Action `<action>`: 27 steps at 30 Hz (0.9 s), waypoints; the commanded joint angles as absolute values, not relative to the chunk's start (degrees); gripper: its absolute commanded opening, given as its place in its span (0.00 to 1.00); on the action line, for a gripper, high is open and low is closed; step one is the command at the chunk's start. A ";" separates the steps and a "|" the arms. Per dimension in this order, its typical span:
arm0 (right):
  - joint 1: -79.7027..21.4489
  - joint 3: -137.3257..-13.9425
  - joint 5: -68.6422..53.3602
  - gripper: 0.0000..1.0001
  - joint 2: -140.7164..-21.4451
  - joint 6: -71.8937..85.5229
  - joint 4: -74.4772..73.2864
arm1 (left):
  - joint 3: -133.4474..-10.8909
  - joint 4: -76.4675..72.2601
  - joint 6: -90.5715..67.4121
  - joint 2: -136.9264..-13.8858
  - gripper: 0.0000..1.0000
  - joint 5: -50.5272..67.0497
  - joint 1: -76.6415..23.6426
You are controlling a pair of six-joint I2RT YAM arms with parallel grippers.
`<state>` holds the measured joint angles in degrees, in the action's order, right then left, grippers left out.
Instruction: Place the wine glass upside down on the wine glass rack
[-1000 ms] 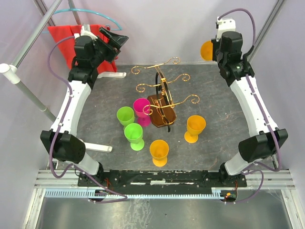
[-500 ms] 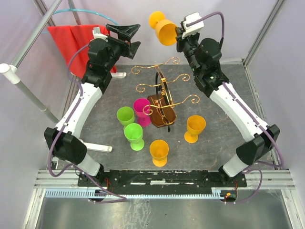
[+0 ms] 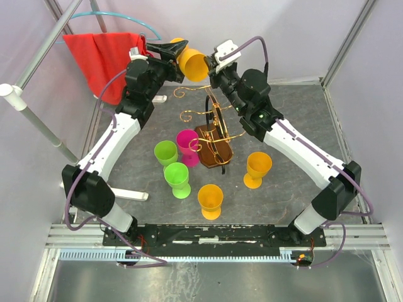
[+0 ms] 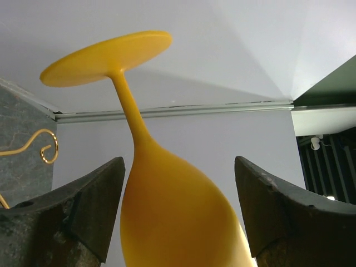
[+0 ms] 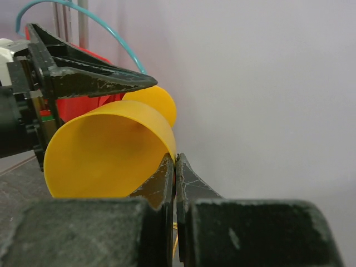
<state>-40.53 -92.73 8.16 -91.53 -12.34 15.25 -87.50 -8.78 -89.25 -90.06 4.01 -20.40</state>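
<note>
An orange wine glass [image 3: 192, 63] hangs tilted in the air at the back, above the gold-wire wine glass rack [image 3: 213, 119] with its dark wooden base [image 3: 214, 150]. My right gripper [image 3: 213, 68] is shut on the glass's rim [image 5: 167, 142], one finger inside the bowl and one outside. My left gripper [image 3: 175, 58] stands open astride the bowl [image 4: 178, 222], one finger on each side, with a gap on the right side. In the left wrist view the stem and foot [image 4: 105, 55] point away from me. One gold scroll [image 4: 41, 147] of the rack shows at that view's left edge.
On the dark mat stand two green glasses [image 3: 166, 152] [image 3: 177, 178], a magenta one [image 3: 187, 146] and two more orange ones [image 3: 210, 200] [image 3: 257, 168], all around the rack's base. A red cloth [image 3: 101, 50] hangs at the back left. A grey wall closes the back.
My right arm has swung left from the far right corner with the orange glass. My left gripper has moved right until its fingers straddle the bowl, and they have narrowed slightly.
</note>
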 commanded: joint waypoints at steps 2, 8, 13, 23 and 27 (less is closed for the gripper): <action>-42.38 -92.39 8.33 0.01 -88.47 -13.85 20.98 | -86.53 -12.39 -91.66 -86.92 0.78 2.63 -20.73; -43.70 -92.20 11.47 0.01 -88.78 -16.43 21.14 | -86.13 -12.57 -91.68 -86.62 0.59 3.15 -20.87; -45.09 -93.36 15.03 0.01 -89.83 -19.31 20.15 | -86.71 -11.23 -90.87 -86.73 0.62 3.21 -21.05; -46.23 -93.18 12.56 0.01 -89.46 -18.76 20.27 | -86.15 -11.64 -90.86 -87.22 0.54 3.65 -21.14; -46.23 -92.47 11.58 0.01 -88.89 -18.63 20.75 | -86.04 -11.94 -91.47 -87.46 0.58 4.09 -21.09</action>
<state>-45.39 -91.96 14.55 -90.89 -18.94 17.17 -85.86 -9.28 -91.05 -89.08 1.69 -20.23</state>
